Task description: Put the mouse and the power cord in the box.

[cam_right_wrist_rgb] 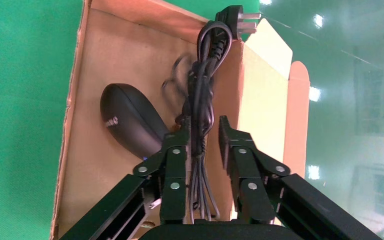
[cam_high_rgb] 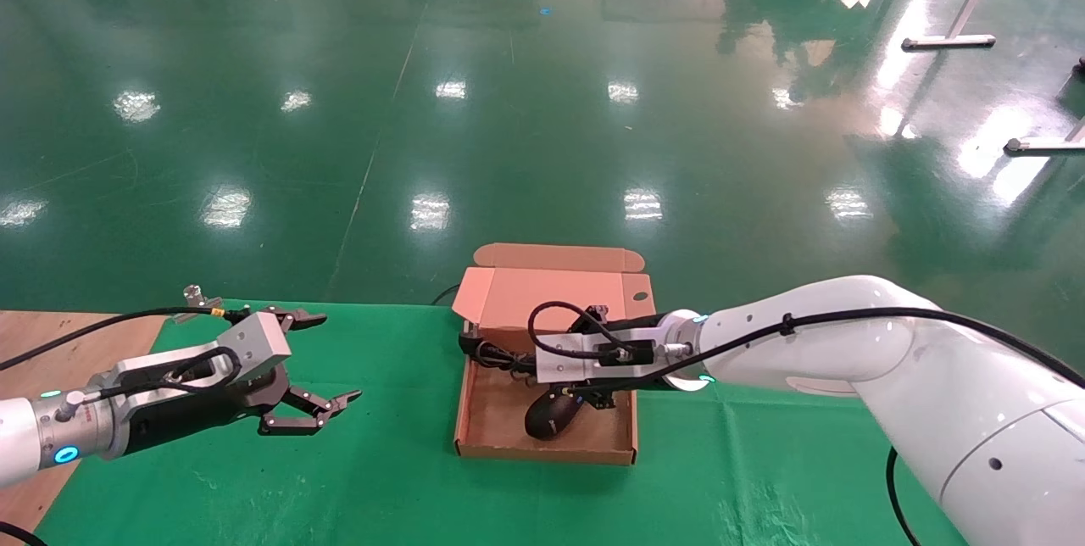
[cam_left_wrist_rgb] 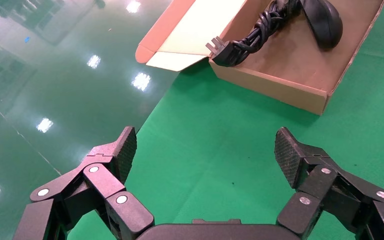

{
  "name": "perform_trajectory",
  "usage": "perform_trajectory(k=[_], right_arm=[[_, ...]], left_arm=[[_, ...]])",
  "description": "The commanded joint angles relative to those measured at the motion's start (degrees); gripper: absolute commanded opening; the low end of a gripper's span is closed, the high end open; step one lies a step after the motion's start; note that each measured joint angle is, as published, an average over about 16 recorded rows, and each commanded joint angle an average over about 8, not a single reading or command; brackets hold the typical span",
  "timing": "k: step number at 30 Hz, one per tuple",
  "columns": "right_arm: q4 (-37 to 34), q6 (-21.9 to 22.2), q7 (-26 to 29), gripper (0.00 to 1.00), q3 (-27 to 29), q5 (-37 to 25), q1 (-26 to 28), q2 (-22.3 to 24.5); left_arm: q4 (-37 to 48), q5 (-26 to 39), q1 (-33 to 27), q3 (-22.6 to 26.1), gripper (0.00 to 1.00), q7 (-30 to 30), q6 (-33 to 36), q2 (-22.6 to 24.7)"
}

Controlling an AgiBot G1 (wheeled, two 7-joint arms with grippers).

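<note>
Box [cam_high_rgb: 475, 431] with one mouse [cam_high_rgb: 553, 415], one power cord [cam_right_wrist_rgb: 200, 107]

Count's pretty short: one shallow brown cardboard box [cam_high_rgb: 483, 431] with its lid flap up, one small glossy black oval mouse [cam_high_rgb: 553, 415], one bundled thin black power cord [cam_left_wrist_rgb: 258, 33] with a chunky plug, plus two black robot grippers [cam_high_rgb: 312, 364] [cam_right_wrist_rgb: 203, 134].
</note>
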Motion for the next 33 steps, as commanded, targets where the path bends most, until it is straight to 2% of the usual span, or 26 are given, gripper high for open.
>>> perform_trajectory(k=[1,11,33], right_arm=[[-0.1,-0.3,0.0,1.00,0.2,-0.1,0.2,-0.1],[3.1,-3.5,2.0,1.00,3.6,3.4,-1.8,3.0],[19.8,-18.4,11.9,1.00,19.0,21.8,-12.7,19.0]], left_arm=[[0.1,0.0,0.0,0.1,1.00,0.0,-0.1,0.1],[-4.2,-1.0,1.6,-3.3,1.00,-3.9,3.3,-1.1],[-19.4,-4.5,7.3,-15.7,1.00,-18.2,15.7,-5.2]])
